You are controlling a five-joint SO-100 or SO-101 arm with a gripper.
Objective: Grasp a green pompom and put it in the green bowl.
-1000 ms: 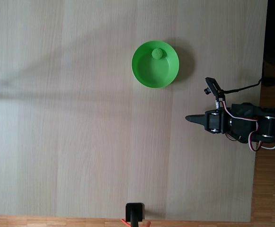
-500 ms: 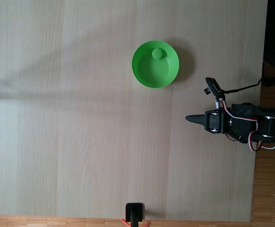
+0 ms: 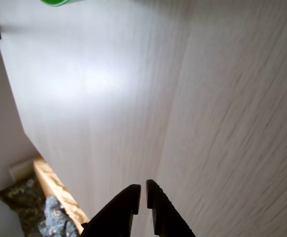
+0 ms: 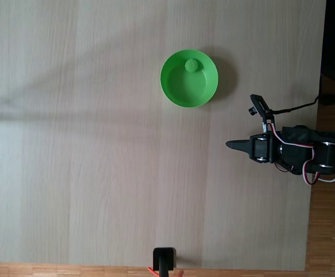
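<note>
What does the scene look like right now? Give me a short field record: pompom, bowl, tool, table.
pompom: green pompom lies inside the bowl, near its upper rim in the fixed view
bowl: green bowl stands upright on the table, up and to the left of the arm in the fixed view
tool: tool is shut and empty, its fingertips nearly touching in the wrist view; it is well clear of the bowl
table: light wood table; a small black object sits at its lower edge in the fixed view
task state: pompom already in the bowl
</note>
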